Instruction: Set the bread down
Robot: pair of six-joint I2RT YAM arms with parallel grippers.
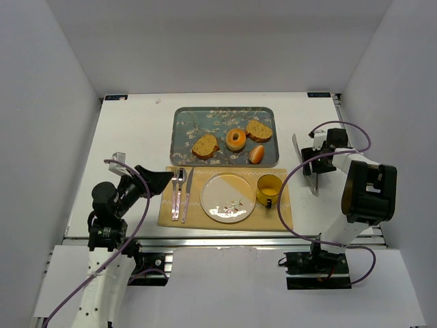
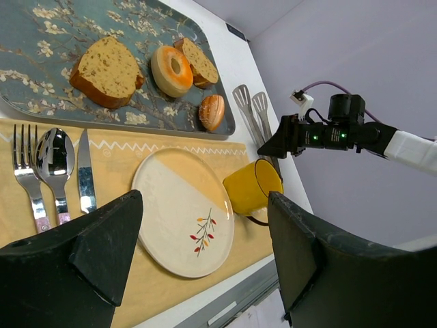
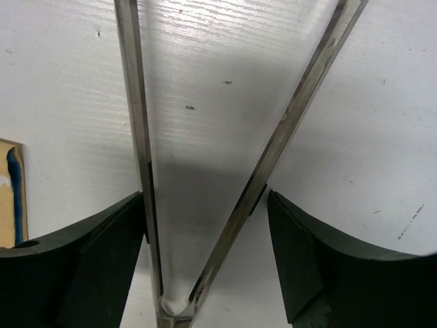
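Bread (image 1: 259, 130) on tray (image 1: 184, 119); right wrist shows tongs (image 3: 205, 171), seemingly ungripped.

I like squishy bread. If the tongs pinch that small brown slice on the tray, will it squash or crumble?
Probably a little. The bread shows an airy crumb, so it likely dents under a hard pinch. Its dark crust looks firmer and may hold it together. It lies flat beside the doughnut, so it is unlikely to tip when nudged.

I can't read any text, label, brand or number from here. Two small dark tags (image 1: 115, 97) sit at the far corners of the desk (image 1: 136, 130), but whatever is printed on them is too small to make out.
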